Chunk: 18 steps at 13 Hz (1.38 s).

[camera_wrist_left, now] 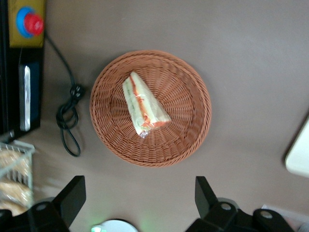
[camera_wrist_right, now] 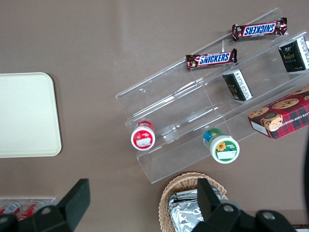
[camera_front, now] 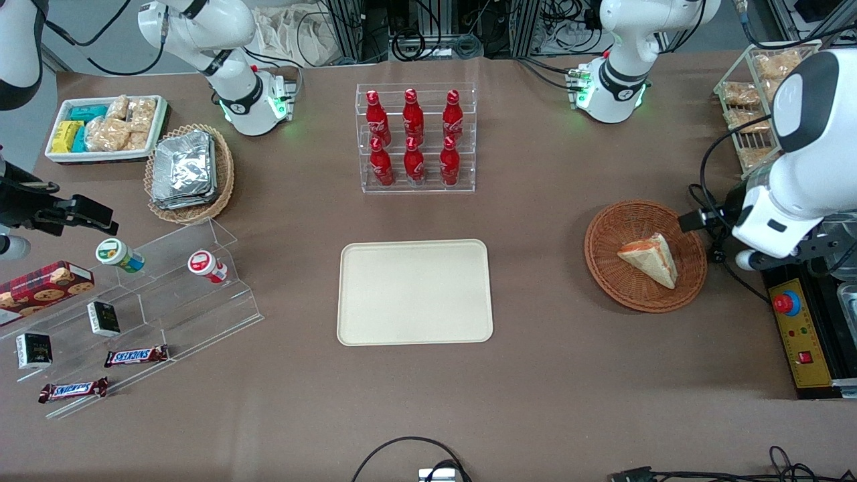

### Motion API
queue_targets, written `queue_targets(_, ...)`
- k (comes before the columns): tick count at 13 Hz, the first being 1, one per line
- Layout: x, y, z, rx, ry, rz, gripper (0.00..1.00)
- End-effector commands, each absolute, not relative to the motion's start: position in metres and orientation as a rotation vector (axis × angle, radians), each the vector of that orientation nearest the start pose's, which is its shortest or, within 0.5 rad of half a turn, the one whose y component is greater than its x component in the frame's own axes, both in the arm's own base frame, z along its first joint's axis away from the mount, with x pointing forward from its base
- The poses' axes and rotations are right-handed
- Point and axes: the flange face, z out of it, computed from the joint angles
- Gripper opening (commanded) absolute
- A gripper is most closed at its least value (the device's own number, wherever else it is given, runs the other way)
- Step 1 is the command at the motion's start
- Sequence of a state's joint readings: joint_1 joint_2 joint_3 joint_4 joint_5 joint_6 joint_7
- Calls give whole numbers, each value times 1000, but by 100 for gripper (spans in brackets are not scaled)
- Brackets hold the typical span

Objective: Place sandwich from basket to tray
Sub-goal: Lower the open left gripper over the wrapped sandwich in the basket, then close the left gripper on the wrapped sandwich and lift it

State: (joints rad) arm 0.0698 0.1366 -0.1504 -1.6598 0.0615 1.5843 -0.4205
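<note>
The sandwich (camera_front: pixel 651 258), a clear-wrapped white wedge with red and green filling, lies in the round reddish-brown wicker basket (camera_front: pixel 602 264). Both also show in the left wrist view: sandwich (camera_wrist_left: pixel 144 104), basket (camera_wrist_left: pixel 188 130). The cream tray (camera_front: pixel 415 292) lies flat at the table's middle, beside the basket toward the parked arm's end; its corner shows in the left wrist view (camera_wrist_left: pixel 299 150). My left gripper (camera_front: pixel 696 219) hangs high over the basket's edge at the working arm's end. In the wrist view the gripper (camera_wrist_left: pixel 139 195) is open wide and empty, clear of the basket.
A clear rack of red cola bottles (camera_front: pixel 415 137) stands farther from the front camera than the tray. A yellow emergency-stop box (camera_front: pixel 797 328) and a black cable (camera_wrist_left: pixel 67 121) lie beside the basket. A wire rack of snack bags (camera_front: pixel 756 100) stands at the working arm's end.
</note>
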Motion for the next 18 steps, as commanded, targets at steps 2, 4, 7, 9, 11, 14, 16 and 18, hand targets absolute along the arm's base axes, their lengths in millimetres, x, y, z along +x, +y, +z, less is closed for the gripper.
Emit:
queue_targets(2, 565, -1, 433, -2957, -836, 136, 100)
queue_targets(4, 554, 1, 380, -2931, -984, 55, 100)
queue_targets(7, 533, -7, 324, -2878, -1147, 41, 100)
queue_targets(9, 525, -11, 310, -2857, -1162, 82, 100)
queue_targets(11, 518, -10, 298, -2846, -1166, 113, 100)
queue_targets(14, 515, -10, 276, -2819, -1204, 160, 100)
queue_targets(16, 507, -5, 262, -2807, -1215, 187, 100)
queue_targets(18, 502, -3, 244, -2811, -1224, 185, 100)
